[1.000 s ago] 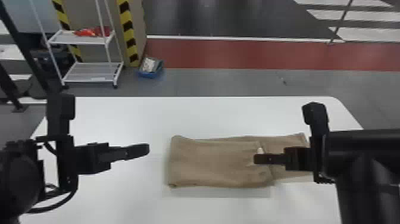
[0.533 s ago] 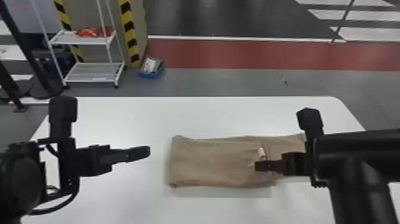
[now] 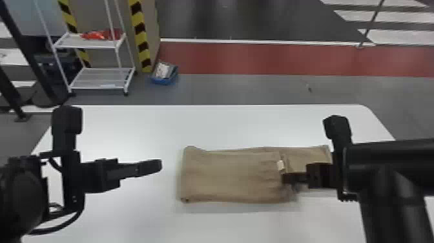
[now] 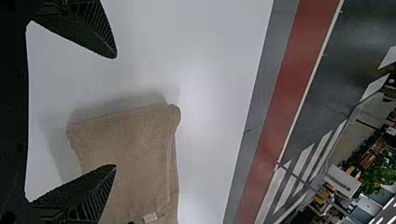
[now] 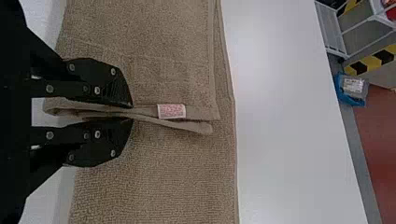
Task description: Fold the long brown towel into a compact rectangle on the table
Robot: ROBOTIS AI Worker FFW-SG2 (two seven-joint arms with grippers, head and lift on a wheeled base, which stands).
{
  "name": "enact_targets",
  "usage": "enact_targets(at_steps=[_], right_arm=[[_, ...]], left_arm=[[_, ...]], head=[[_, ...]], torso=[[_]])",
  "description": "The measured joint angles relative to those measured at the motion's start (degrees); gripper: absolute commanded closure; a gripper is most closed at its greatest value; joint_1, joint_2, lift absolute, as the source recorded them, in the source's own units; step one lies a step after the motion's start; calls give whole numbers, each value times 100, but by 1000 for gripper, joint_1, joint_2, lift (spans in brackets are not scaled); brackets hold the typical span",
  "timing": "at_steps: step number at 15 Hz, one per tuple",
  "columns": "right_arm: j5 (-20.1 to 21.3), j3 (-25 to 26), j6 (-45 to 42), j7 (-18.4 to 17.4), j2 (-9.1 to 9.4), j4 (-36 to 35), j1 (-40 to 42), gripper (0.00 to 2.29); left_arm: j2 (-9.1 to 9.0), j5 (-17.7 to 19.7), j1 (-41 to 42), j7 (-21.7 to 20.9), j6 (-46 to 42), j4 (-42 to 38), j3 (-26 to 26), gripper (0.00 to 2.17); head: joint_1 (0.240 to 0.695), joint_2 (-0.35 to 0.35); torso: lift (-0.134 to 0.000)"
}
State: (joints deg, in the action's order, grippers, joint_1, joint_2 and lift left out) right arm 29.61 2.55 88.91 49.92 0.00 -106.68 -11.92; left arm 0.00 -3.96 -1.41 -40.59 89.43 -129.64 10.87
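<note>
The brown towel point(image 3: 229, 174) lies partly folded on the white table, its upper layer ending near a small white tag at the right part. My right gripper point(image 3: 285, 178) is at that layer's edge. In the right wrist view, my right gripper point(image 5: 132, 112) is shut on the towel's edge point(image 5: 149, 114), close to the tag point(image 5: 171, 111). My left gripper point(image 3: 158, 165) stands above the table, left of the towel. Seen from the left wrist, the left gripper point(image 4: 116, 112) is open, fingers wide apart, with the towel's folded end point(image 4: 126, 135) beyond them.
The white table point(image 3: 232, 126) has bare surface behind and in front of the towel. Past its far edge, a white shelf rack point(image 3: 100, 77) and a blue bin point(image 3: 164, 74) stand on the floor at the left.
My right gripper has moved slightly toward the table's front and closed on the towel's upper edge, which bunches a little there. The left arm is almost unmoved.
</note>
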Motion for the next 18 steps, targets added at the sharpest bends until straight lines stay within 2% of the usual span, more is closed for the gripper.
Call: enact_targets(at_steps=[1, 2, 13, 15, 18], right_arm=[[-9, 14, 0, -1, 0, -21, -2, 751], [-14, 21, 0, -7, 0, -46, -2, 657], [37, -68, 0, -145, 0, -65, -60, 667], [57, -114, 0, -166, 0, -34, -102, 772], [79, -145, 0, -193, 0, 30, -131, 775]], left_arm=[[0, 0, 10, -8, 0, 0, 17, 39], [0, 0, 20, -10, 0, 0, 29, 39], [0, 41, 113, -37, 0, -50, 113, 39], [0, 47, 124, -41, 0, -52, 126, 39], [0, 90, 140, -46, 0, -60, 181, 39]], head=[[695, -29], [695, -29], [695, -26], [695, -24], [695, -21]], torso=[[-125], [-125], [-125], [-125], [-125]])
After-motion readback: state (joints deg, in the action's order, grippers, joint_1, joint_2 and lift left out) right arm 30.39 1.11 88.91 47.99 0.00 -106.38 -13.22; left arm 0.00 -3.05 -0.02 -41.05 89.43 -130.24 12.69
